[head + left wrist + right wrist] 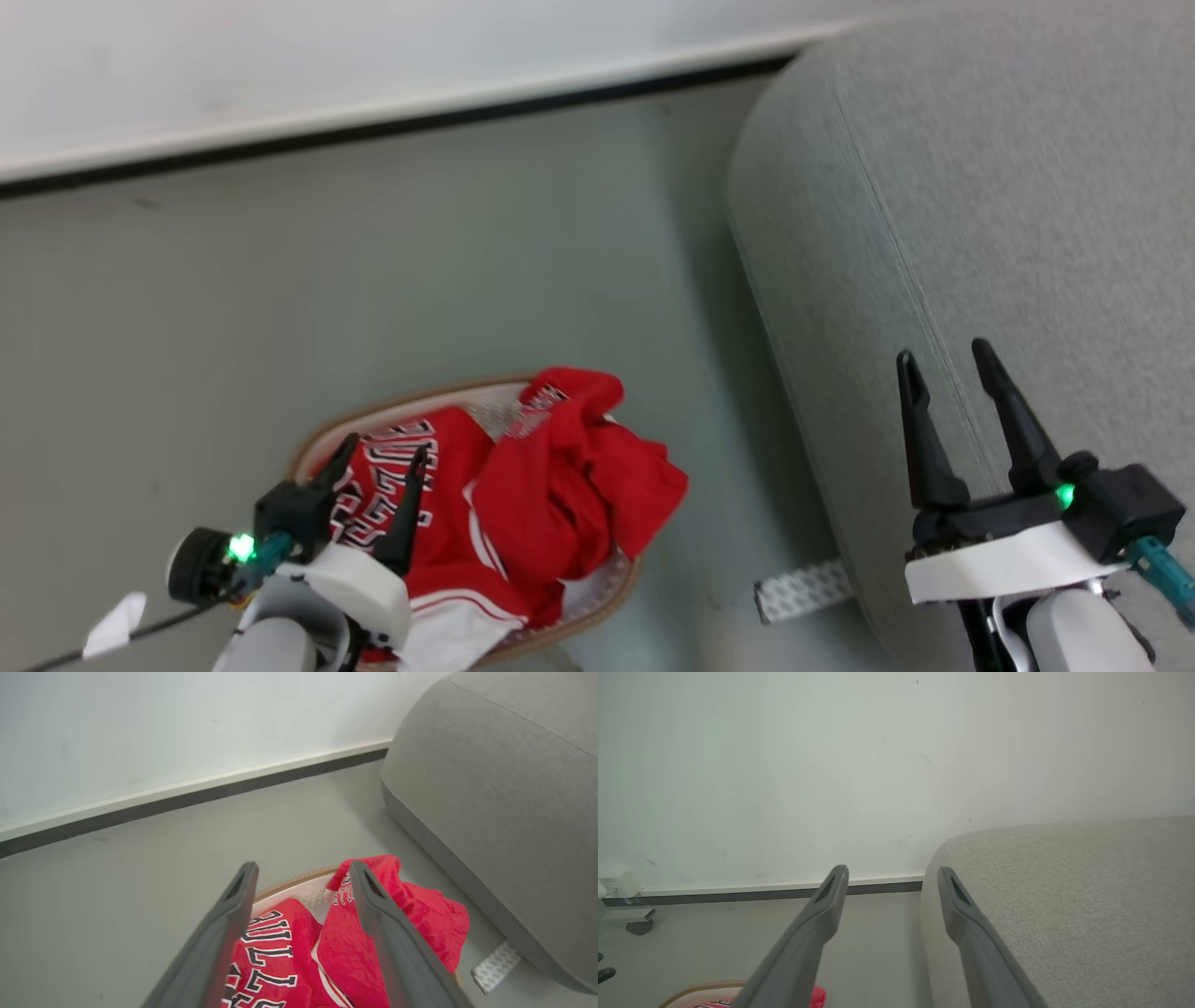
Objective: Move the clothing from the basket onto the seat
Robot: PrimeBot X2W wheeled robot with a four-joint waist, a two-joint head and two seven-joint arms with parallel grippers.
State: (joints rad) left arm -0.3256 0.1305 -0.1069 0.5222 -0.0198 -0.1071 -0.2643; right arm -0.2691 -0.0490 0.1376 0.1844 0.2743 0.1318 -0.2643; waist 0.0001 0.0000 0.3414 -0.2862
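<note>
**Spotter:** Where's the clothing [523,495]?

**Me:** All in the basket [411,392], down at seven o'clock in my head view. The jersey [448,523] lies on the eight o'clock side, white-and-black lettering face up and white stripe trim by the near rim. A second red bundle [588,476] is heaped against it and spills over the rim on the three o'clock side, toward the seat [980,187].

**Spotter:** And your left hand?

**Me:** My left hand [387,446] is released, fingers spread wide, gripping nothing. It sits over the jersey's lettering. From the left wrist the two fingers frame the cloth, with the brown rim [299,879] at twelve o'clock just past the tips. I can't tell whether the tips touch the fabric.

**Spotter:** Right hand?

**Me:** My right hand [943,353] is released too and empty, at four o'clock, over the near edge of the seat. In the right wrist view the grey upholstery [1064,896] runs from three o'clock down to five, and a sliver of basket and red cloth [817,996] peeks in at seven.

**Spotter:** Basket and seat — touching?

**Me:** Apart, with a strip of grey floor [373,261] between them. A white perforated strip [803,590] lies on that floor at the seat's base. The wall [280,56] runs across twelve o'clock.
</note>
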